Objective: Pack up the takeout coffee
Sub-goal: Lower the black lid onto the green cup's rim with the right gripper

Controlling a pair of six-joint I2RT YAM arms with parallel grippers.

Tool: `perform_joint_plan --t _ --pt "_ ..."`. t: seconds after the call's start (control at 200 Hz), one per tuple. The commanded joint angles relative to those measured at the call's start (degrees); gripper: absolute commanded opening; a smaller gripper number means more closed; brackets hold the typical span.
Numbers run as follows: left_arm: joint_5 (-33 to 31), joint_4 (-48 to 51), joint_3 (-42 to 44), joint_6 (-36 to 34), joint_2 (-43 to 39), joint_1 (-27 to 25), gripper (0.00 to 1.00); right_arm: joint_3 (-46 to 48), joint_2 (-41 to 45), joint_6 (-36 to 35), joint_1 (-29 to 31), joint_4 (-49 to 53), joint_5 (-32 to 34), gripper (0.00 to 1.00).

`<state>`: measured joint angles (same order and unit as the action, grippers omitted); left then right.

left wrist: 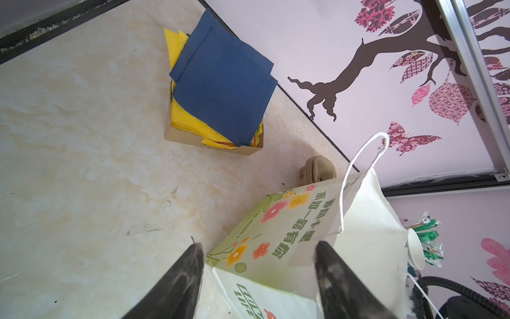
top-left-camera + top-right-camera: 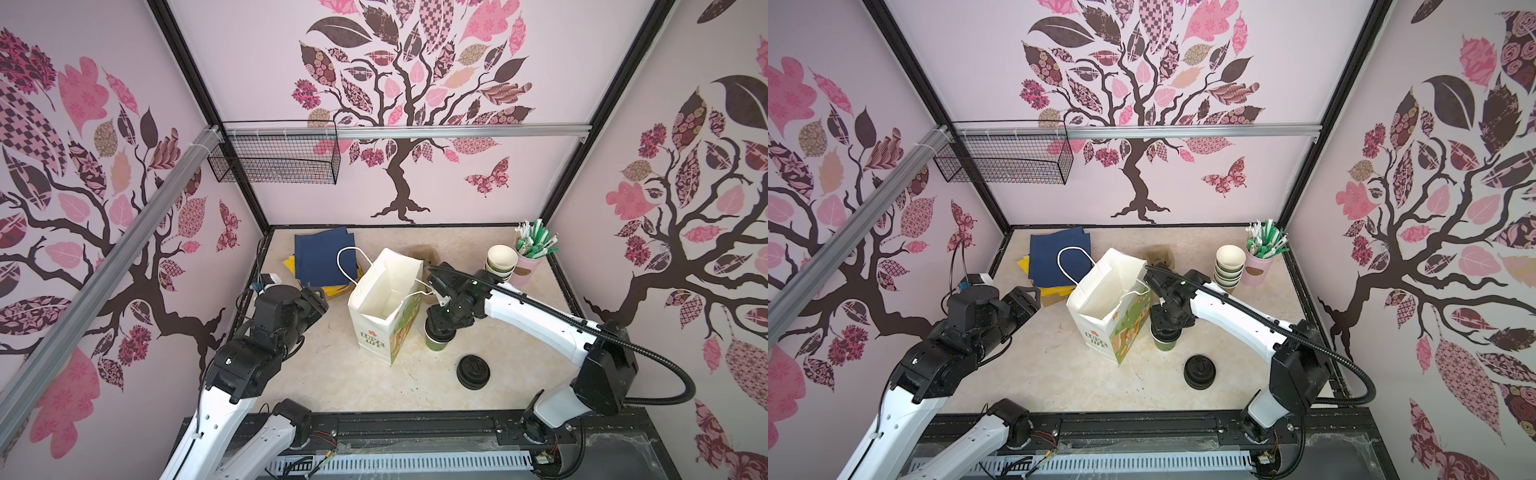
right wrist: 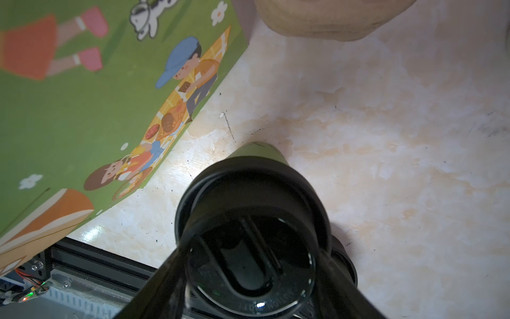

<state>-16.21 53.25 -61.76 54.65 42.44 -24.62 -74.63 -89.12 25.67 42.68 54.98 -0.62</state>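
Note:
One takeout coffee [image 2: 436,343] [image 2: 1165,344], an olive-green cup with a black sip lid [image 3: 248,210], stands on the table just right of the bag. My right gripper [image 2: 441,328] [image 3: 252,248] reaches down over it, its fingers pressed on either side of the lid. The white and green paper bag [image 2: 386,307] [image 2: 1108,307] [image 3: 82,110] stands upright with its mouth open, and no cup shows inside. My left gripper [image 2: 318,303] [image 1: 259,248] hovers open left of the bag [image 1: 289,243], holding nothing.
A stack of loose black lids [image 2: 473,371] lies right of the cup. Nested lidless cups [image 2: 500,259] and a pink holder of straws [image 2: 532,253] stand back right. A box of blue and yellow napkins [image 2: 324,257] sits back left. Brown sleeves [image 1: 317,168] lie behind the bag.

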Motion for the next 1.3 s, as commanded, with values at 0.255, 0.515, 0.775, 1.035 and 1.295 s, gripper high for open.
perform_joint_plan --t 0.255,0.515,0.775,1.035,1.295 --pt "0.1 0.1 0.6 -0.1 0.0 0.3 0.67 -0.8 0.1 0.1 -0.1 0.7 -0.9 0.68" --pt "0.0 0.1 0.8 -0.1 0.2 0.3 0.67 -1.7 0.6 0.3 -0.2 1.0 -1.0 0.68" --pt "0.2 0.1 1.1 -0.1 0.3 0.3 0.68 -1.6 0.9 0.1 -0.1 0.8 -1.6 0.68" --pt "1.2 -0.5 1.8 -0.2 0.7 0.3 0.68 -1.8 1.9 0.2 -0.1 0.1 -1.2 0.68" --pt "2.2 -1.1 2.2 -0.2 1.2 0.2 0.68 -1.4 1.1 -0.8 -0.1 0.4 -2.2 0.68"
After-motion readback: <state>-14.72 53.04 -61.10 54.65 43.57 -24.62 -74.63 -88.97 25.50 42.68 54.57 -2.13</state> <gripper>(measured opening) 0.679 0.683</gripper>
